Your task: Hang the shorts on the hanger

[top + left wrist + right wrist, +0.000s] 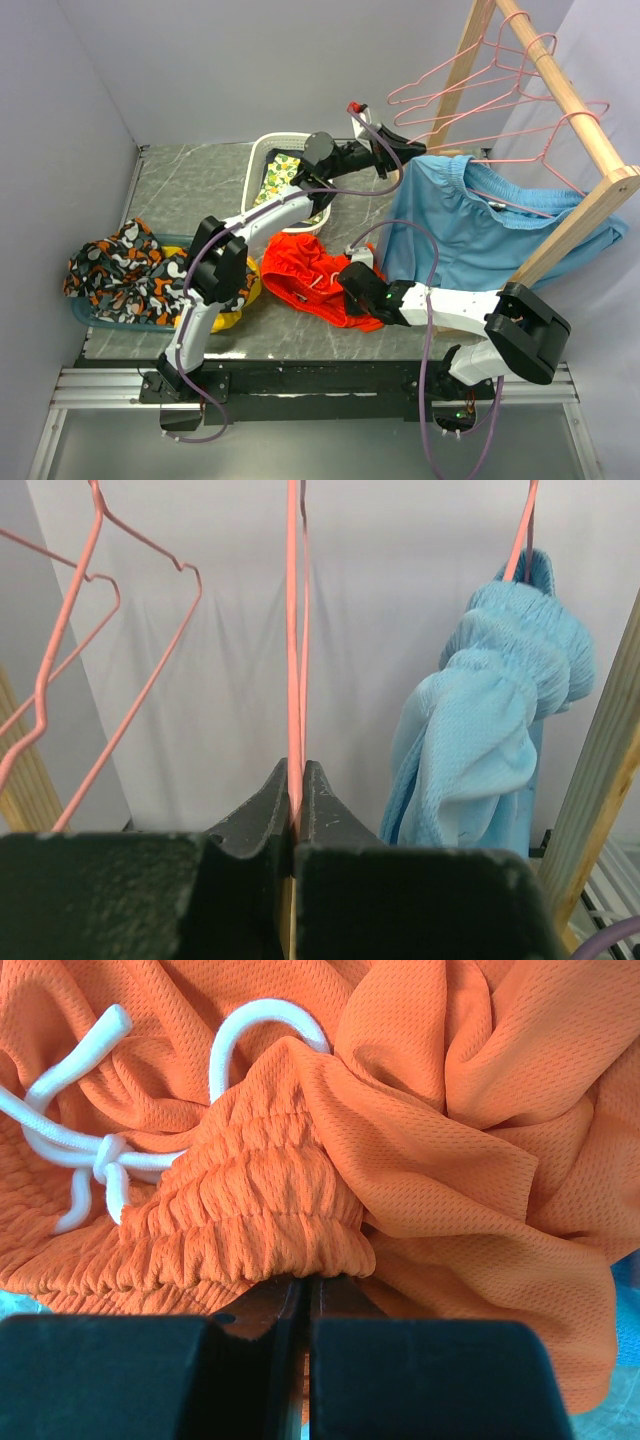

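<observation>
Right gripper (305, 1290) sits closest to me, low over the table (180, 190), its jaws pressed together on the gathered waistband (250, 1210) of the shorts (305, 270). The pinch point itself is buried under the fabric. A white drawstring (100, 1150) lies knotted just to one side. The red-orange shorts are crumpled on the table between the two arms, partly covered by the right wrist. Farther back, the left gripper (297, 780) reaches up to the wooden rail (560, 90), jaws clamped on the thin wire of a pink hanger (293, 630) whose hook runs out of the wrist view. Light blue shorts (470, 225) hang beside it on another hanger.
</observation>
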